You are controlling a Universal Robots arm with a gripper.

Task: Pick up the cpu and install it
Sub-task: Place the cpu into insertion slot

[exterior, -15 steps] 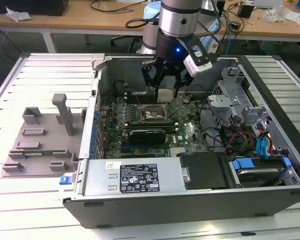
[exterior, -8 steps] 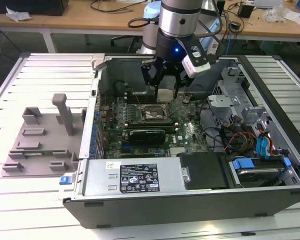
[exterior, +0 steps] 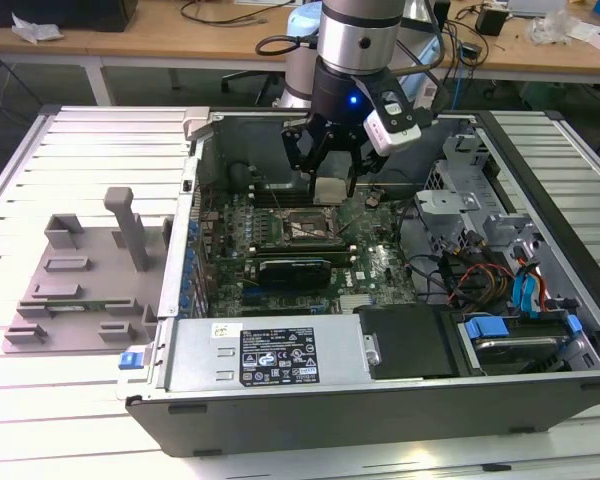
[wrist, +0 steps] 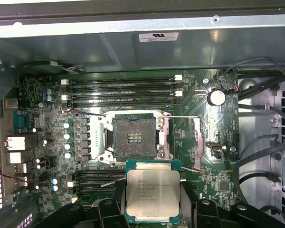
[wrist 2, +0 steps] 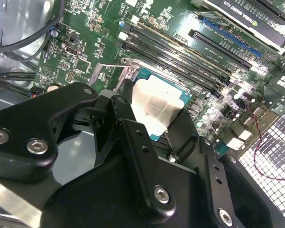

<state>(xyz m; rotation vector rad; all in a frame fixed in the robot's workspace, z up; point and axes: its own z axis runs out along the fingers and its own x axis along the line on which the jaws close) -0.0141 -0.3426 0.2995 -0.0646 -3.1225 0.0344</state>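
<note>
My gripper hangs inside the open computer case, shut on the cpu, a small square chip with a silvery top plate. In both wrist views the black fingers clamp two opposite edges of the cpu. The chip is held level above the green motherboard. The open socket lies bare just beyond the chip's edge, its metal bracket swung aside. In the exterior view the socket sits below the gripper and slightly toward the exterior view's left.
A grey plastic fixture tray stands on the slatted table at the exterior view's left. The power supply fills the case's near side, and an expansion card lies between it and the socket. Drive bays and cables crowd the exterior view's right.
</note>
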